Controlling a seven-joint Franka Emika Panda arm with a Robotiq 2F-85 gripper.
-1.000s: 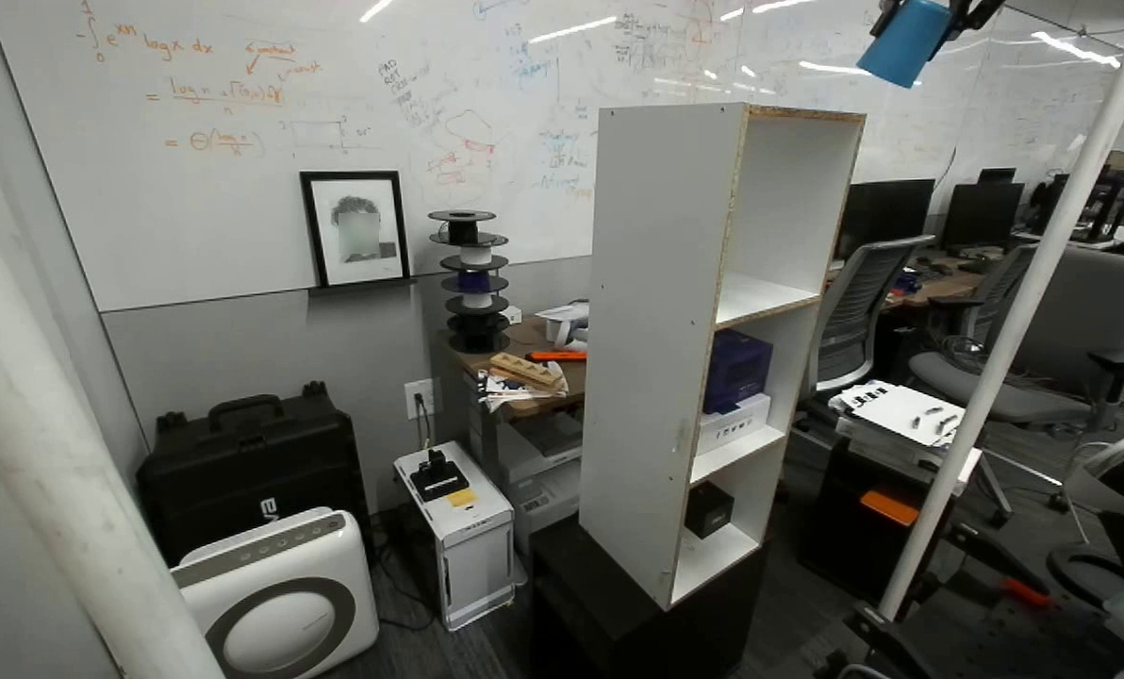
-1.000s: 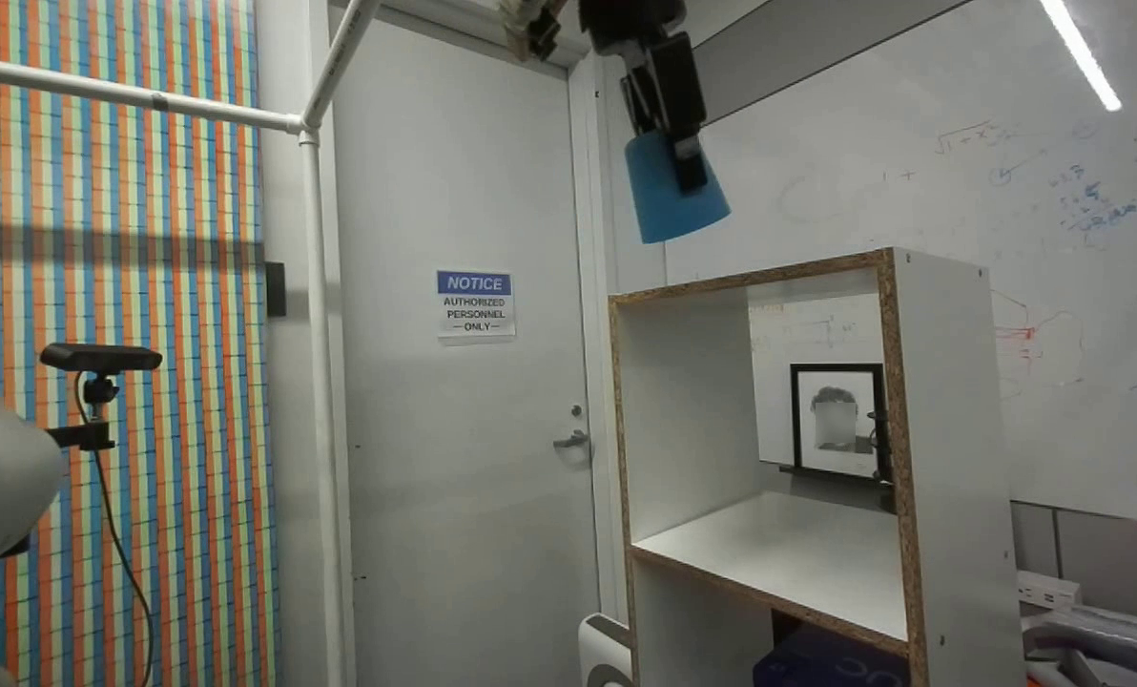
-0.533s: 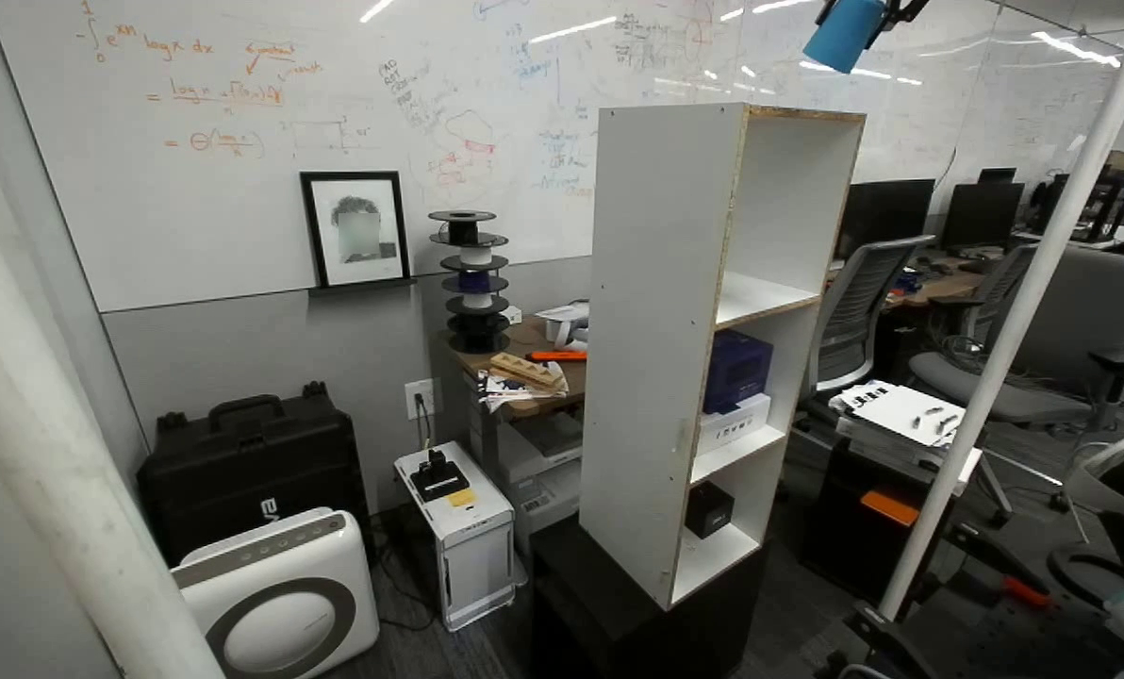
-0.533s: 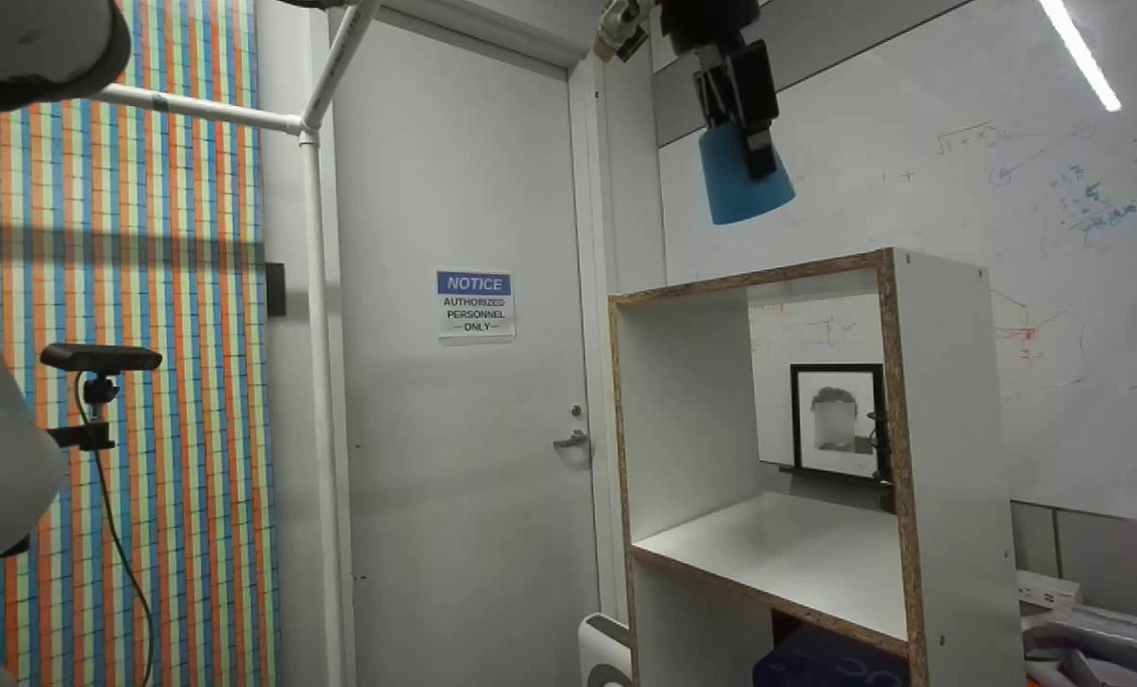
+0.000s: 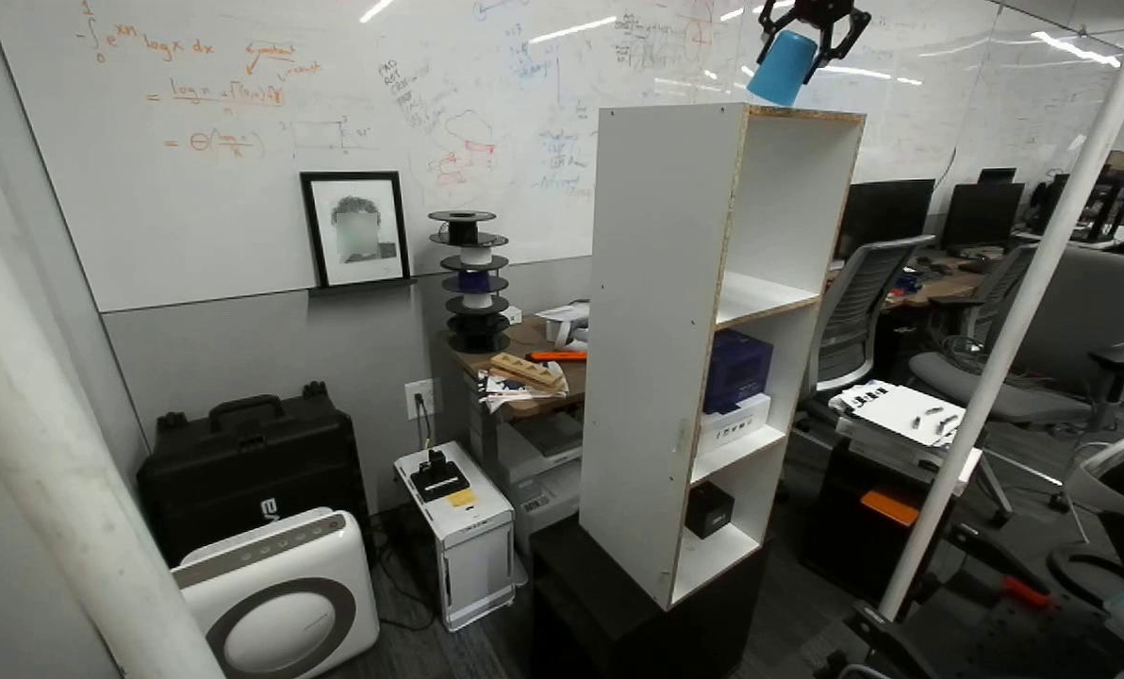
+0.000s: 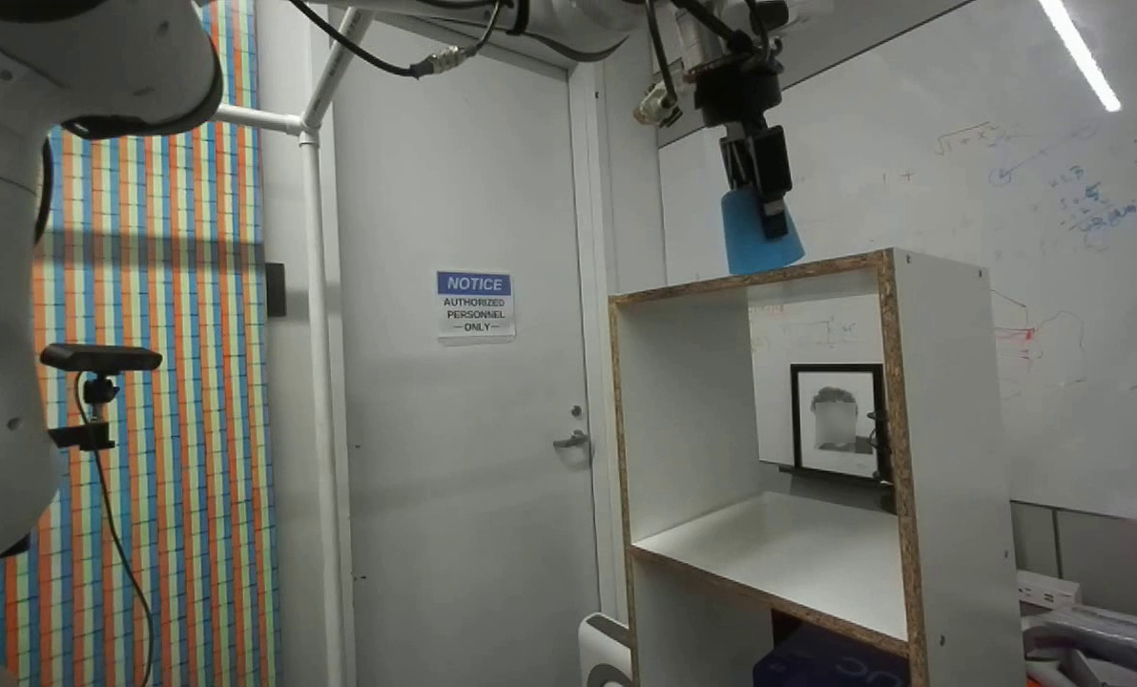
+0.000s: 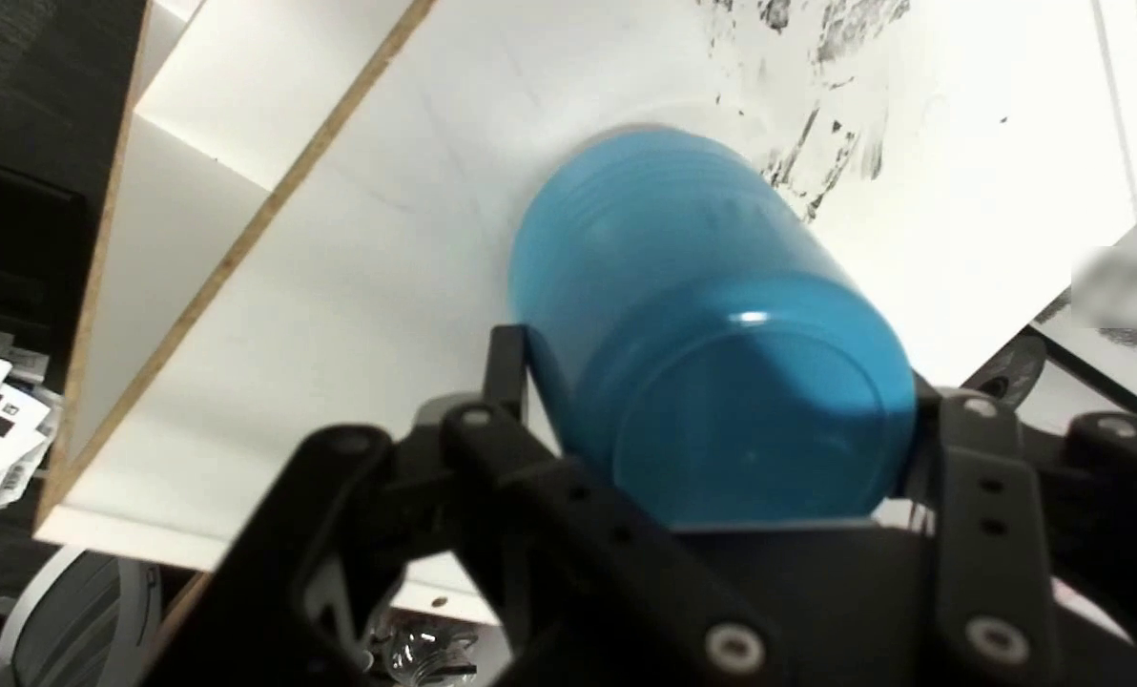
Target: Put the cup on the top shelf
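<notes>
The blue cup (image 5: 784, 68) is upside down, its wide rim down and its closed base toward the gripper. It is tilted in an exterior view and nearly upright in an exterior view (image 6: 745, 243). My gripper (image 6: 764, 215) is shut on it, with a finger on each side, as the wrist view shows at the cup's base (image 7: 759, 420). The cup is over the white top shelf (image 7: 340, 305), near its front edge (image 6: 673, 288). The rim is very close to the board; I cannot tell whether it touches. The cup's inside is hidden.
Lower compartments hold a dark blue-purple box (image 5: 736, 368), a white box (image 5: 734, 424) and a black box (image 5: 710, 509). A whiteboard (image 6: 1084, 382) stands behind the shelf unit. A white pole (image 5: 1015, 330) and office chairs stand beside it. Black marks (image 7: 826, 143) stain the top board.
The gripper with the cup has moved over the shelf unit and come down a little, to right at the top board. The cup has stayed in the grip.
</notes>
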